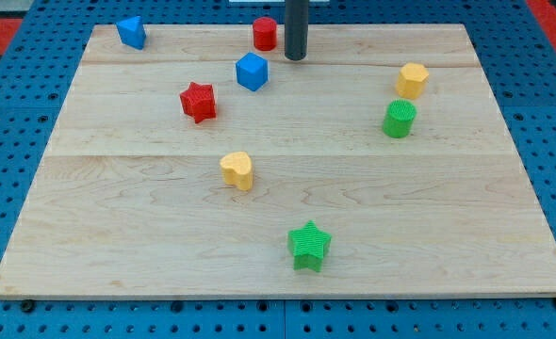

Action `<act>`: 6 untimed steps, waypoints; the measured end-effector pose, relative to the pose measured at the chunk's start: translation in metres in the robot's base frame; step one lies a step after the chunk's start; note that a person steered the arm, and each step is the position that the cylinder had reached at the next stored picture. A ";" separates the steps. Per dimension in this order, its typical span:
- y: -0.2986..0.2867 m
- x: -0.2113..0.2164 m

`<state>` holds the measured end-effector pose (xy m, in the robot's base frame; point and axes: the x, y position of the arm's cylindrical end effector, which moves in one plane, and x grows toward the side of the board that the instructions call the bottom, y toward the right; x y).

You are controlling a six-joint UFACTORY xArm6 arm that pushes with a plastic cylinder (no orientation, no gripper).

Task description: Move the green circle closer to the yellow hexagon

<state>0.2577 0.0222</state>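
Resting my tip point(296, 58) beside red cylinder point(265, 34); green circle point(400, 119) near yellow hexagon point(412, 80); no claw visible.

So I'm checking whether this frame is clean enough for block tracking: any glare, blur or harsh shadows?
In the camera view, lighting is even and soft: the wooden board shows no glare; the green circle and yellow hexagon are sharp, with only faint shadows at their bases; my tip, right of the red cylinder, is crisp, though the rod is cut off at the view's top.
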 end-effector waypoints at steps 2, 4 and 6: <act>0.019 0.094; 0.063 0.187; 0.142 0.158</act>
